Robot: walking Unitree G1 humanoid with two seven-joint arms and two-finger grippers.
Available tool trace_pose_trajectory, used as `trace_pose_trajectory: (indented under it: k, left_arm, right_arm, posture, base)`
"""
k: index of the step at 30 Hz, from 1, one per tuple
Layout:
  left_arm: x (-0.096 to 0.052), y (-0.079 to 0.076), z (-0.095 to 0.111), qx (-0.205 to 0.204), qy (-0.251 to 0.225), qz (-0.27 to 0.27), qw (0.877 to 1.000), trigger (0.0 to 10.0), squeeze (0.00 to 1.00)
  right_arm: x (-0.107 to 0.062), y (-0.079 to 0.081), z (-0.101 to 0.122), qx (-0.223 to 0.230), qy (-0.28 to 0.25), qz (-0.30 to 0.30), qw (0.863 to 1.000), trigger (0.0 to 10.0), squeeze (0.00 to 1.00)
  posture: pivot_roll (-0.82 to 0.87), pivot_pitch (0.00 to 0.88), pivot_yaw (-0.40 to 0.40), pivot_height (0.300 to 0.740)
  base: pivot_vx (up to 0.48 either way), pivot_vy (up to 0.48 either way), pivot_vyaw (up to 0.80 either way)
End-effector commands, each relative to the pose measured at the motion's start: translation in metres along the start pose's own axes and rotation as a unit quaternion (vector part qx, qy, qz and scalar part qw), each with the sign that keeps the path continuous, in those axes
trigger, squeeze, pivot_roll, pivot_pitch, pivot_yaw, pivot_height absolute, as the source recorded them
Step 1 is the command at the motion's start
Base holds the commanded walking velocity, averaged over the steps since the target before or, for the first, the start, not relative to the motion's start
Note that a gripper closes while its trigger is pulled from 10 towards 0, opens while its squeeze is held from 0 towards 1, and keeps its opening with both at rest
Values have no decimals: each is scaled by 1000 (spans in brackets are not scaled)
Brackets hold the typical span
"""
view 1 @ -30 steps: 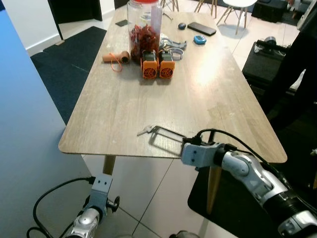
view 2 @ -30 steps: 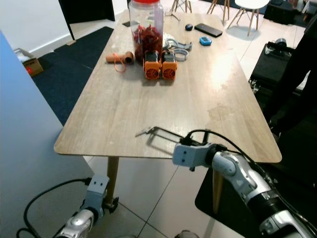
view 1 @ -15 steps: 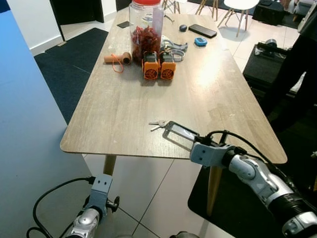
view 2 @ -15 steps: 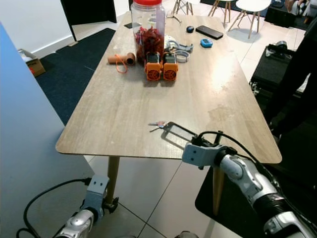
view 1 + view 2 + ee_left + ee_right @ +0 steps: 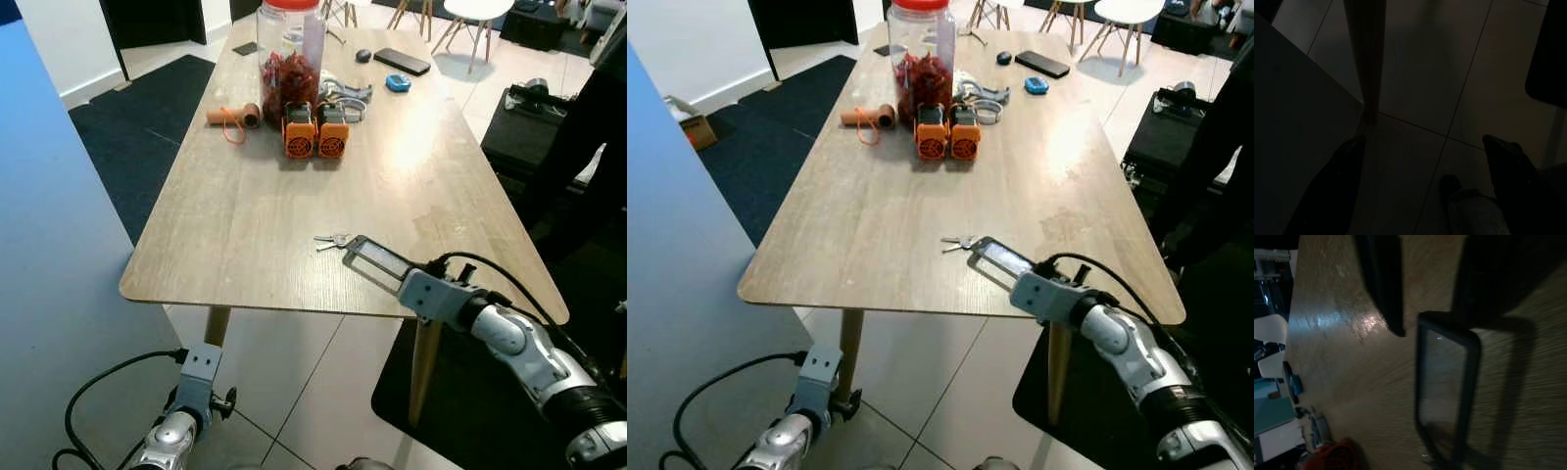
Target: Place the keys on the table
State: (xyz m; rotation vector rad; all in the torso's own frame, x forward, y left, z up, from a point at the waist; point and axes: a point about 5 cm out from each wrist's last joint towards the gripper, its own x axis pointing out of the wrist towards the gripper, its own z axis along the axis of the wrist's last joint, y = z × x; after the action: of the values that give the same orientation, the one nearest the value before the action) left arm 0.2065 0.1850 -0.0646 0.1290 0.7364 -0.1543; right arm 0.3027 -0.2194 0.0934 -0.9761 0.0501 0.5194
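I am seeing the keys (image 5: 331,240) lying on the table (image 5: 225,215) beside my right gripper (image 5: 355,245), fingers apart, while the jar (image 5: 287,54) is holding red pieces.

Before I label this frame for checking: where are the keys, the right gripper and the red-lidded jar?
keys (image 5: 333,240): left eye view, on the bunch.
right gripper (image 5: 375,259): left eye view, between its fingertips.
red-lidded jar (image 5: 921,54): right eye view, on its clear wall.

Home dining or living area, long wood-grain table (image 5: 245,206) on slim legs, pale tiled floor (image 5: 294,392), dark rug (image 5: 137,127), white chairs (image 5: 470,12) at the far end, large red-lidded jar (image 5: 287,49) and a phone (image 5: 399,60) left out
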Motion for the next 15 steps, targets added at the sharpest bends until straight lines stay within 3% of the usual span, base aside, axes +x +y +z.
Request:
trace_pose_trajectory:
  k: [1, 6, 7, 10, 15]
  left_arm:
    - [-1, 1, -2, -3, 5, 1, 1000, 10000, 0]
    - [0, 1, -1, -3, 4, 0, 1000, 10000, 0]
    - [0, 1, -1, -3, 4, 0, 1000, 10000, 0]
    - [0, 0, 0, -3, 3, 0, 1000, 10000, 0]
    - [0, 0, 0, -3, 3, 0, 1000, 10000, 0]
  right_arm:
    - [-6, 22, -16, 11, 40, 48, 998, 10000, 1000]
    - [-6, 21, -18, -8, 49, 45, 998, 10000, 1000]
    - [-6, 19, -19, -15, 54, 38, 998, 10000, 0]
    - [-7, 16, -20, -17, 57, 28, 998, 10000, 0]
    - [-7, 7, -18, 18, 44, 3, 999, 10000, 0]
  posture:
    - [47, 81, -23, 740]
    - [47, 81, -22, 740]
    - [47, 81, -22, 740]
    - [47, 81, -22, 740]
    - [47, 81, -22, 740]
  base:
    - [0, 0, 0]
    - [0, 0, 0]
    - [0, 0, 0]
    - [0, 0, 0]
    - [0, 0, 0]
